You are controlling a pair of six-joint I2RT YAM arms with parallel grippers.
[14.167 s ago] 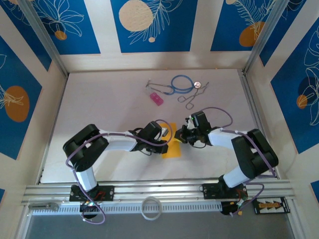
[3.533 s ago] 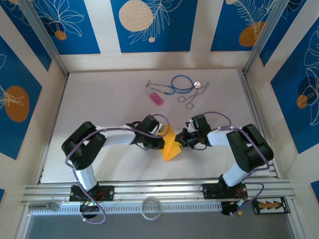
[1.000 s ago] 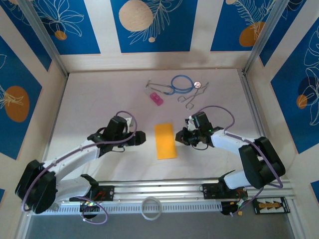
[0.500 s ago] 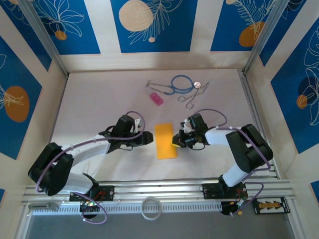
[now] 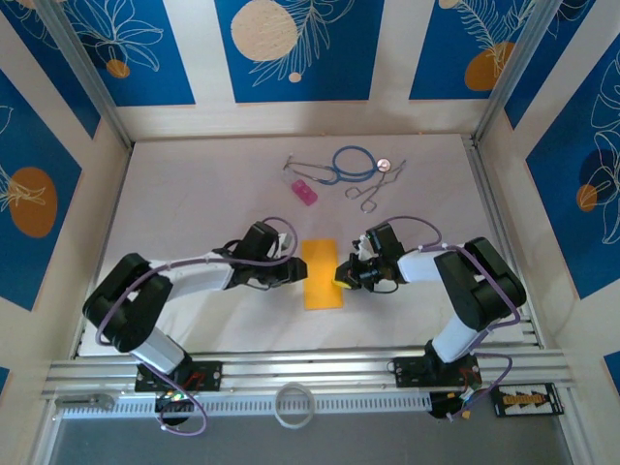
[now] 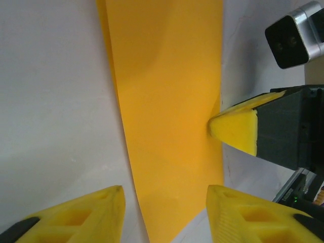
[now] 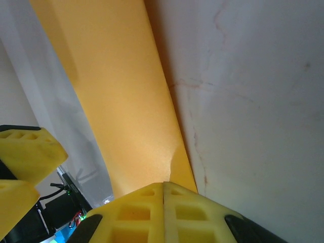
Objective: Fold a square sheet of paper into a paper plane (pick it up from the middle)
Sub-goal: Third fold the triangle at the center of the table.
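Sheet of paper (image 5: 322, 274) is folded to a narrow rectangle and lies flat mid-surface (image 5: 194, 203), between both hands. Right hand (image 5: 342, 276) is clenched, fingertips together, pressing on the sheet's right long edge; the paper dimples there in the left wrist view. Left hand (image 5: 294, 273) is released, fingers spread at the sheet's left edge, gripping nothing. Pink block (image 5: 304, 192), stethoscope (image 5: 354, 160) and forceps (image 5: 373, 192) sit close together at the far side.

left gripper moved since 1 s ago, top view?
Yes. The left gripper has slid right, up to the left edge of the orange sheet, which lies where it was, below the pink block.
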